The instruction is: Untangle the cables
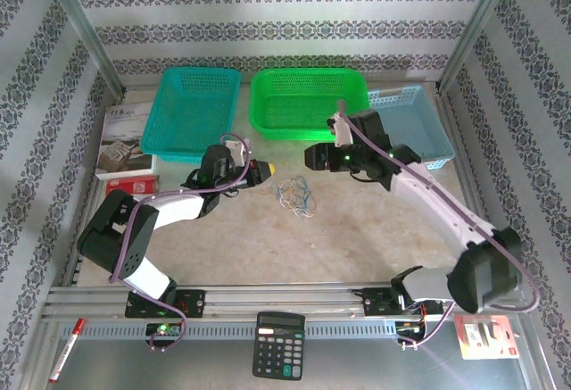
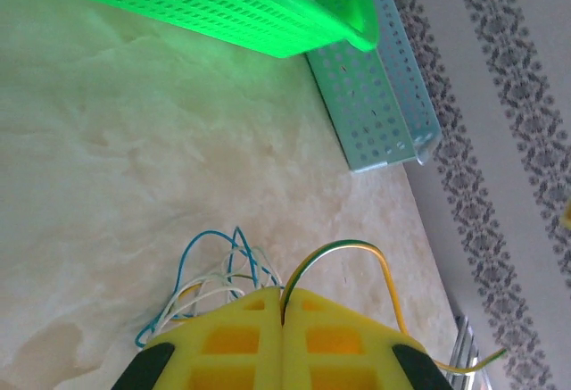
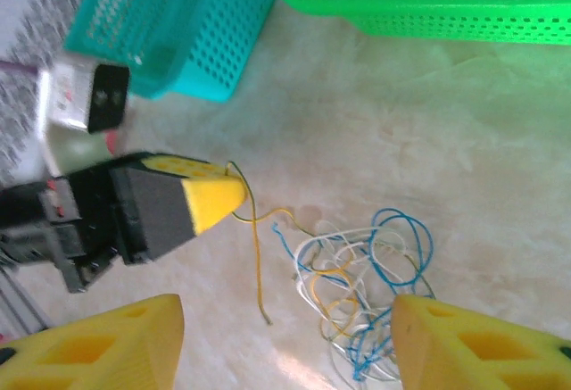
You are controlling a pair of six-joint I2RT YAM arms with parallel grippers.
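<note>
The left gripper [image 2: 284, 305] is clamped hard, its yellow fingers [image 2: 312, 310] pressed together, and there's a yellow cable [image 2: 343, 245] pinched right in the seam between them! That strand arches up out of the tips, bends over to one side of the gripper and trails down towards the bench [image 2: 134, 158]. On the gripper's other side, just off its tips, the rest of the cables [image 2: 210, 274] sit bunched on the bench in blue and white loops. Well ahead of it stands the green basket [image 2: 223, 6], with a pale blue basket [image 2: 375, 104] tucked beside that.

Over to the right gripper [image 3: 287, 311]: its fingers are spread wide with nothing between them. The tangle lies just ahead of that open gap. Further ahead and off to one side is the left gripper's tip, with the yellow cable dropping from it, one end hanging loose above the bench. The other end runs towards the tangle, and I cannot tell if it is threaded in. The teal basket [image 3: 178, 24] stands beyond.
</note>
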